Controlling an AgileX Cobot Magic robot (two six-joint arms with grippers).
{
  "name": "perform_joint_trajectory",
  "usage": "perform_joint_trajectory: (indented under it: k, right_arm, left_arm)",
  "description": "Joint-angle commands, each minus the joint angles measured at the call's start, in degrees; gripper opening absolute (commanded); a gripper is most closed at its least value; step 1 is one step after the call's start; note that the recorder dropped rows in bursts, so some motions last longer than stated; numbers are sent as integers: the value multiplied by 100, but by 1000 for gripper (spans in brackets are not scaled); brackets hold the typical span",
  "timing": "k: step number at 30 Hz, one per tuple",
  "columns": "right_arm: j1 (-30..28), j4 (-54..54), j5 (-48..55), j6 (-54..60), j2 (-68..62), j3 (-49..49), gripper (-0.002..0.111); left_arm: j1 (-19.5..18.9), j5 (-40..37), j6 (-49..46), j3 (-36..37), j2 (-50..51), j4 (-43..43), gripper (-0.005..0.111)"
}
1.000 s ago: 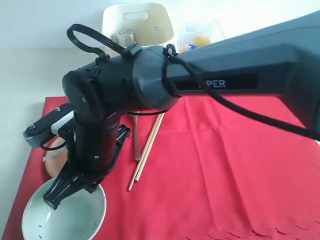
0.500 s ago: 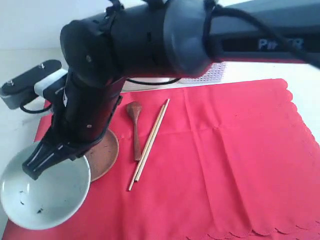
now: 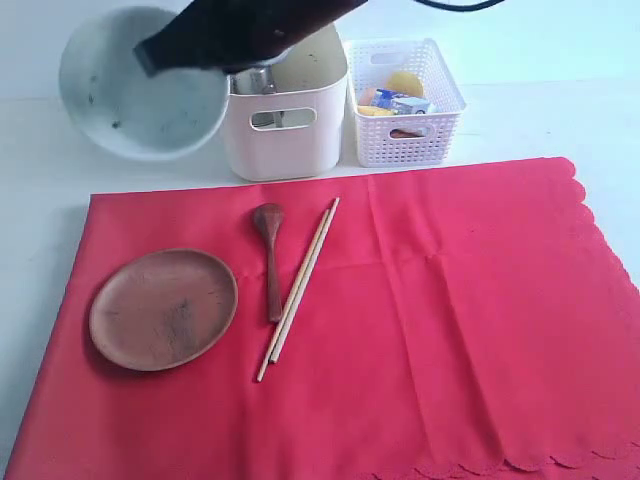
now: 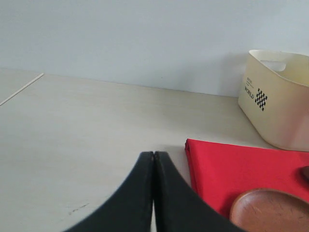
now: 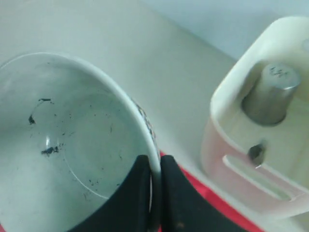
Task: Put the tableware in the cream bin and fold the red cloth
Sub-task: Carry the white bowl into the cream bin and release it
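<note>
Right gripper is clamped on the bowl, one finger inside the rim and one outside, pinching the near edge. The bowl is up in the air at the far left, just left of the bin, tipped so its speckled inside faces out. It looks like glazed ceramic: stiff, slick under the pads, and it would chip or crack if dropped. All its weight hangs off that single pinch on the rim, so I'd say it could swing or slip. A firm squeeze and a gentle lowering are what this calls for.

There's a complication in the bin, where the cup stands upside down. The bowl needs to go down beside it, not onto it.

The left gripper has its fingers pressed together with nothing between them, over bare table left of the cloth.

On the cloth, the plate lies flat at the left. It's wooden, light and rigid, and best taken by its raised edge. Just right of it lie the spoon and chopsticks, side by side. Both are thin and low, so the fingers must close across them right at the fabric. The cloth itself is soft and limp, so corners are the place to grab
</note>
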State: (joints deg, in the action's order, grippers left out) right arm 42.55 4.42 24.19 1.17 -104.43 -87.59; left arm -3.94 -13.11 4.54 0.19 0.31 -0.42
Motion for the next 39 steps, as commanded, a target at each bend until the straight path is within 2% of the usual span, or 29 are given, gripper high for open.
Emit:
perform_joint_trajectory:
  k: [1,7,18,26,35,39]
  right_arm:
    - [-484,-34,-947,-578,68,33,0]
    - [-954,-34,-1478,-892,48,33,0]
    - [-1609,-4,-1814,-1603,-494,33,0]
    - [-1657,-4,-2419,-1641,-932,33,0]
    - [-1657,-4,-2381,-1641,-1094,33,0]
    - [-1657,-4,-2381,-1641,-1094,33,12]
  left_arm:
    - [-2,69,-1,-19,-31,-34,1]
    - [-2,69,-1,-19,-31,-34,1]
    - [-2,69,-1,-19,-31,-34,1]
    - [-2,69,-1,-19,-31,-34,1]
    - [-2,69,-1,-19,-31,-34,1]
    - [-2,69,-1,-19,-31,-34,1]
